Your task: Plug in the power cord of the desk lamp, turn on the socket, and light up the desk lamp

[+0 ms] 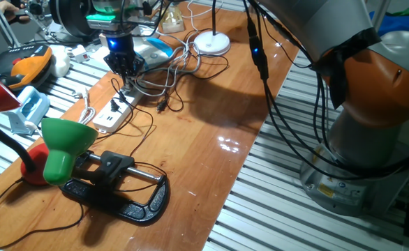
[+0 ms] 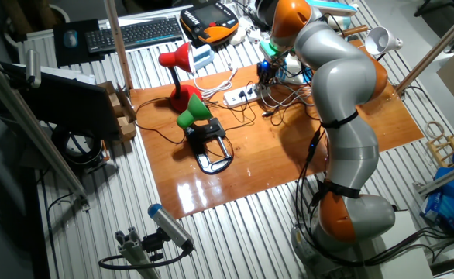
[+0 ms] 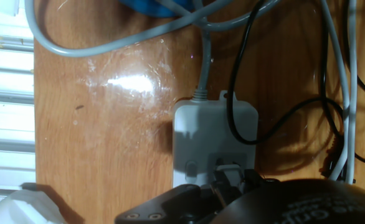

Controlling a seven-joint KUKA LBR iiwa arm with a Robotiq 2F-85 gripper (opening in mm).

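A glossy wooden table (image 1: pixel 211 132) stands on a slatted metal bench, with clutter gathered at its far end. The socket (image 1: pixel 115 113), a long white strip, lies near the table's left edge in one fixed view; in the hand view its end (image 3: pixel 215 140) is seen as a pale grey-white block with a thick grey cable leaving it and a thin black cord looped across it. The gripper (image 1: pixel 124 66) hangs directly above the strip's far end, lit blue at its wrist; in the hand view its dark fingers (image 3: pixel 229 186) are seen down at the strip's face, with something white between them, but whether they are clenched on it or released cannot be told. The desk lamp (image 1: pixel 212 42) is seen as a round white base with a thin stem, standing at the far end of the table, to the right of the gripper. Its power cord (image 1: pixel 190 61) is lost among a tangle of white and black wires between the base and the strip. Nearer the camera a green lamp (image 1: pixel 65 143) on a black clamp (image 1: pixel 124 188) lies on the wood, and a red lamp (image 2: pixel 178 66) stands just beside it.
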